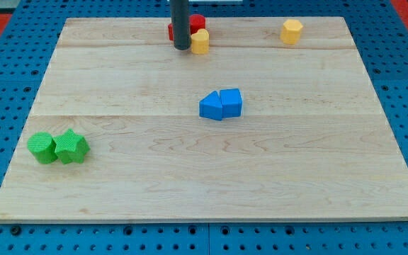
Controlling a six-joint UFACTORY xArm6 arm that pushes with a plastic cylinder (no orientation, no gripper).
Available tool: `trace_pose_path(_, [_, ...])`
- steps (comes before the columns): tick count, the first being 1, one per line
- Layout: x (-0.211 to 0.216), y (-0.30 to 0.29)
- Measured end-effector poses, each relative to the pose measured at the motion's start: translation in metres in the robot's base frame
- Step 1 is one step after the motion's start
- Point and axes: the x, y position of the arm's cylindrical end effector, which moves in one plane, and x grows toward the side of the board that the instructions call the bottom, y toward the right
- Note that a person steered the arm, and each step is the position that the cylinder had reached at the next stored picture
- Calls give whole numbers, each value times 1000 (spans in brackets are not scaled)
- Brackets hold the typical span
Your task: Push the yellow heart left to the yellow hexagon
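- Yellow heart (200,41) sits near the tabletop's (204,170) top edge, touching a red block (195,25).
- My tip (182,47) stands just left of the heart; it has no hand and grasps nothing.
- Yellow hexagon (292,31) lies well apart to the view's right, so I judge the tip must push rightward from this side.

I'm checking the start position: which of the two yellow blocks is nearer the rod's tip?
The yellow block at the view's top centre, beside the red blocks; my tip sits just to its left. The other yellow block lies far right.
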Motion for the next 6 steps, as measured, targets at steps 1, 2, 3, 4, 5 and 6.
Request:
trace_pose_path(1, [0,55])
trace_pose_path(2, [0,73])
trace_pose_path(3, [0,42])
trace_pose_path(4, [-11,71])
trace_pose_path(5, [-21,115])
trace_pose_path(6, [-20,121])
